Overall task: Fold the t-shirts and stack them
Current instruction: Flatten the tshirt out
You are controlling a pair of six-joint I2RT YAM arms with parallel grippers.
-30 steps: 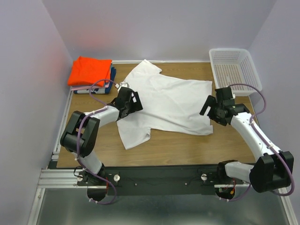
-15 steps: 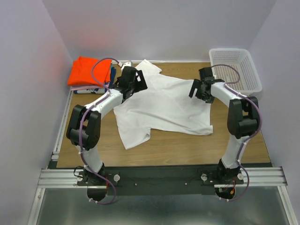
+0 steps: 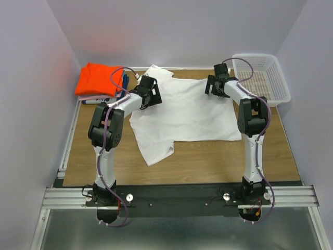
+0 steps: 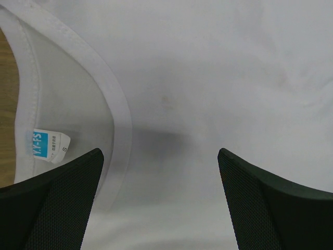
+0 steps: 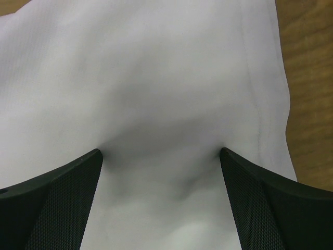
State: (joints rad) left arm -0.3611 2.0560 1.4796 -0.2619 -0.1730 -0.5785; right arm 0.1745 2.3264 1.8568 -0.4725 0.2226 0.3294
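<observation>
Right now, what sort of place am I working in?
Probably a lab test cell, not a home: plain walls box in a wooden table with a metal rail, and a white t-shirt lies spread between a folded orange shirt and a mesh basket.

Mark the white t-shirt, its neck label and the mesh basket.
white t-shirt [image 3: 192, 112], top external view, middle of its body.
neck label [image 4: 49, 147], left wrist view, centre of the tag.
mesh basket [image 3: 260, 83], top external view, its bare floor.
</observation>
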